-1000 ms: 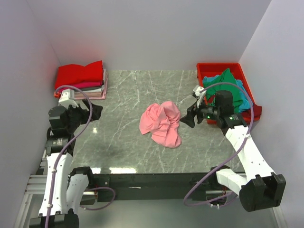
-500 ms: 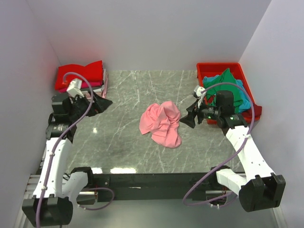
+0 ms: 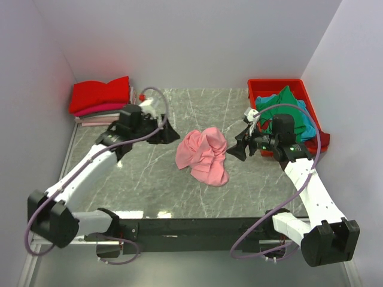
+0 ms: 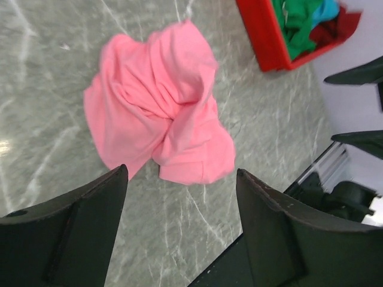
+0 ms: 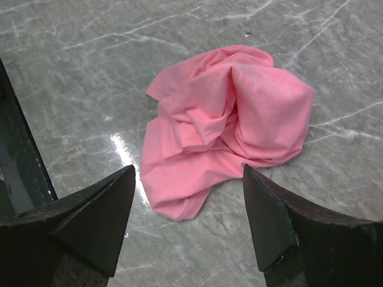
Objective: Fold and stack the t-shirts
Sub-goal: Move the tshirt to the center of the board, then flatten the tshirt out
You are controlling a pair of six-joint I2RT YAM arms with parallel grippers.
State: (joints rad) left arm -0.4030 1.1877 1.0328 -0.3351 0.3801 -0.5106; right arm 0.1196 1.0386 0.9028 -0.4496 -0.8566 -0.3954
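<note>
A crumpled light pink t-shirt [image 3: 203,155] lies in a heap on the marble table; it also shows in the left wrist view [image 4: 161,119] and the right wrist view [image 5: 227,125]. My left gripper [image 3: 169,134] is open and empty, just left of the heap and above the table. My right gripper [image 3: 237,148] is open and empty, just right of the heap. A stack of folded shirts [image 3: 102,101], red on top with magenta and pale ones under it, sits at the back left. Green [image 3: 281,104] and teal-blue [image 3: 308,122] shirts fill a red bin.
The red plastic bin [image 3: 260,86] stands at the back right, also in the left wrist view [image 4: 260,42]. White walls close in the table on three sides. A black rail [image 3: 197,227] runs along the near edge.
My left arm has swung from beside the folded stack at the far left toward the middle, ending close to the pink shirt. The right arm and the shirt have not moved.
</note>
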